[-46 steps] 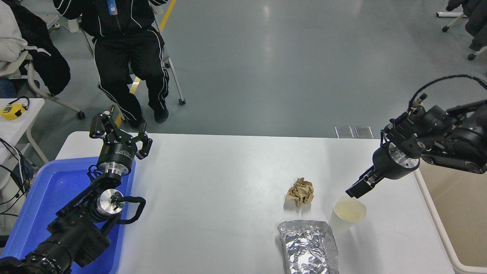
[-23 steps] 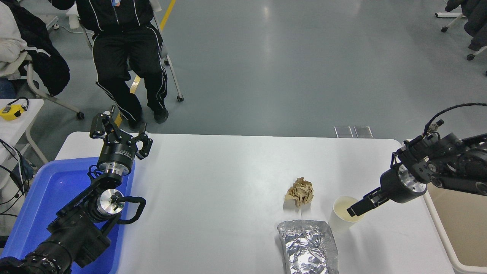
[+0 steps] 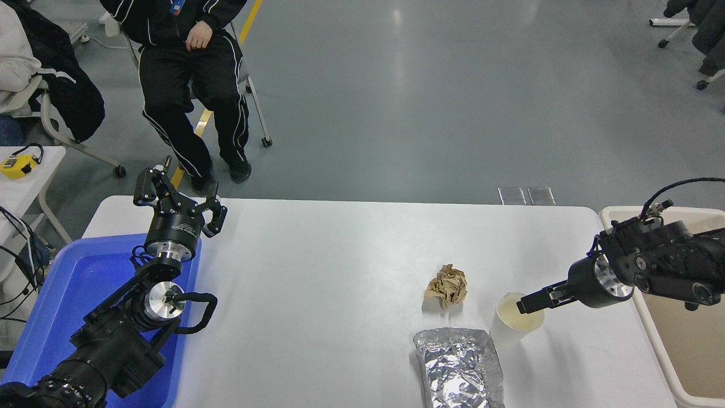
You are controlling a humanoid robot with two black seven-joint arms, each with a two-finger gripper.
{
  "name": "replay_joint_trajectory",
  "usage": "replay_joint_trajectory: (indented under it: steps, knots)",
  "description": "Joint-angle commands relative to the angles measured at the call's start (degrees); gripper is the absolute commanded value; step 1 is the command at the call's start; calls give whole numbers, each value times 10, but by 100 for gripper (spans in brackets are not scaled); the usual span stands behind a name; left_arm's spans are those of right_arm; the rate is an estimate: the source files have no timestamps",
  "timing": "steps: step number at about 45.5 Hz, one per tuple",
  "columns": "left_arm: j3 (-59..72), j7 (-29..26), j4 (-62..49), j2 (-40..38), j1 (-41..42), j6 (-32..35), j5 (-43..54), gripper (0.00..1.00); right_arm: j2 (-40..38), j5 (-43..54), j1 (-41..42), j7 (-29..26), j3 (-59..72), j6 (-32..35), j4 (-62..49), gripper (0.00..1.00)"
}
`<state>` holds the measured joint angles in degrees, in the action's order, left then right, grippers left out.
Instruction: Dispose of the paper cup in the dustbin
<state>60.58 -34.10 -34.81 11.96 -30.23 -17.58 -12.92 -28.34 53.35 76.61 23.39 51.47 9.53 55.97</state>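
Our right gripper (image 3: 524,306) has sunk lower since a moment ago — its tip now inside the paper cup (image 3: 514,323); whether pinching, we cannot tell — no readable writing anywhere

White table (image 3: 340,255) carries four things — blue tray (image 3: 68,294) at left; brown paper ball (image 3: 447,286), paper cup (image 3: 512,326), foil bag (image 3: 459,368) near right.

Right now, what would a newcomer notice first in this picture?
The right end effector reaches over the mouth of the paper cup near the table's right side. Beside the cup lie a foil bag and a crumpled brown paper ball; the beige dustbin waits at the right edge.
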Motion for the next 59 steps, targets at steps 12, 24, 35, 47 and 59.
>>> replay_joint_trajectory:
  steps: [12, 24, 35, 47, 59]
  knots:
    - [0, 0, 0, 0, 0, 0, 0, 100, 30, -3, -44, -2, 9, -50, -31, 40]
    - [0, 0, 0, 0, 0, 0, 0, 100, 29, 1, -43, -2, 25, -52, -48, 0]
    - [0, 0, 0, 0, 0, 0, 0, 100, 27, -1, -39, -1, 22, -52, -48, 0]
    - [0, 0, 0, 0, 0, 0, 0, 100, -3, -10, 21, 3, -64, -46, -45, 0]
    - [0, 0, 0, 0, 0, 0, 0, 100, -61, -102, 41, 3, -223, -3, -137, 0]
